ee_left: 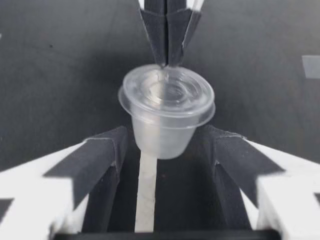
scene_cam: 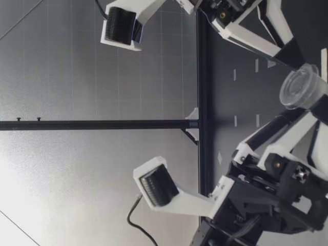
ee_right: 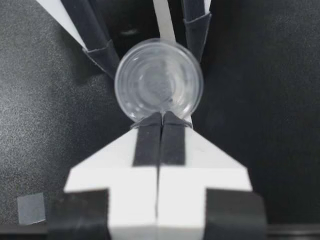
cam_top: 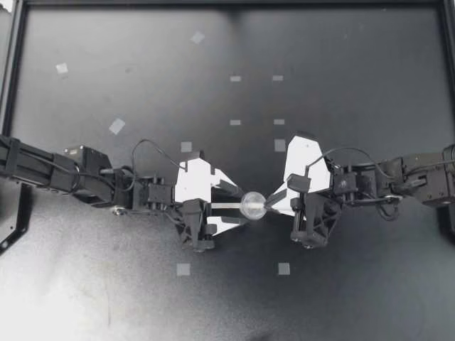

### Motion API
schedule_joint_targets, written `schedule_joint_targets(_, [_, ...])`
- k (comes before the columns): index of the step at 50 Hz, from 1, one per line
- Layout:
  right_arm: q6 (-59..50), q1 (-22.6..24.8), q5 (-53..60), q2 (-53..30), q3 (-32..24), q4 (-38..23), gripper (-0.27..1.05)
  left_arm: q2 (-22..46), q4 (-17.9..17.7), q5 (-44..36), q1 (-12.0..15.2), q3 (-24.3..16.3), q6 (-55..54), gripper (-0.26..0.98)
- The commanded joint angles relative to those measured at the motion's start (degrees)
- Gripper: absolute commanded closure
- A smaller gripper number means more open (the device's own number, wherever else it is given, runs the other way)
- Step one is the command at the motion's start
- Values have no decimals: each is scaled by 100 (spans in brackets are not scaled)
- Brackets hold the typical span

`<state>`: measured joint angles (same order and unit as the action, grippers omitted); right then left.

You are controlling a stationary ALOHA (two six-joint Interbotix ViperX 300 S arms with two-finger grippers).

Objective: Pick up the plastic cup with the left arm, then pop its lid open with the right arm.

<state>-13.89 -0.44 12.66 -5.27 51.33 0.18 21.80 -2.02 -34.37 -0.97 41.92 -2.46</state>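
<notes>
A small clear plastic cup (cam_top: 253, 204) with a lid hangs above the black table between my two grippers. My right gripper (cam_top: 267, 206) is shut, its fingertips pinching the rim of the lid (ee_right: 159, 80) at the side nearest it. My left gripper (cam_top: 240, 206) is open wide, with one finger on each side of the cup's body (ee_left: 162, 137), very close to it. In the left wrist view the cup sits upright between the pads (ee_left: 112, 150), and the right gripper's closed tips (ee_left: 167, 60) meet the lid's far edge. The low view shows the cup (scene_cam: 302, 87) clear of the table.
Small grey tape squares dot the black table (cam_top: 341, 42), two of them (cam_top: 183, 269) (cam_top: 284, 268) just in front of the grippers and others behind. A black frame (cam_top: 8, 85) edges the table. The low view shows an upright frame post (scene_cam: 202, 102).
</notes>
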Motion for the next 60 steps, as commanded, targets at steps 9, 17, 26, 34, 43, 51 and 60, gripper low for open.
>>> schedule_joint_targets(9, [-132, -26, 44, -35, -88, 0, 90, -105, 0, -18, 0, -105, -9, 10])
schedule_joint_targets(17, [-176, -26, 53, -79, -88, 0, 90, -105, 0, -9, -9, -105, -9, 10])
schedule_joint_targets(26, [-185, -26, 62, -70, -97, 0, 90, -105, 0, 18, -26, -114, -9, 10])
schedule_joint_targets(34, [-176, -26, 70, -62, -114, -9, 90, -79, 0, 272, -62, -211, -9, 10])
schedule_joint_targets(43, [-176, -26, 70, -70, -132, -18, 90, 18, 0, 483, -97, -352, 0, 10])
schedule_joint_targets(51, [-185, -26, 70, -70, -123, -9, 90, -9, 0, 492, -97, -360, 0, 11])
schedule_joint_targets(60, [-176, -18, 70, -70, -141, -9, 90, -53, 0, 510, -97, -369, 18, 11])
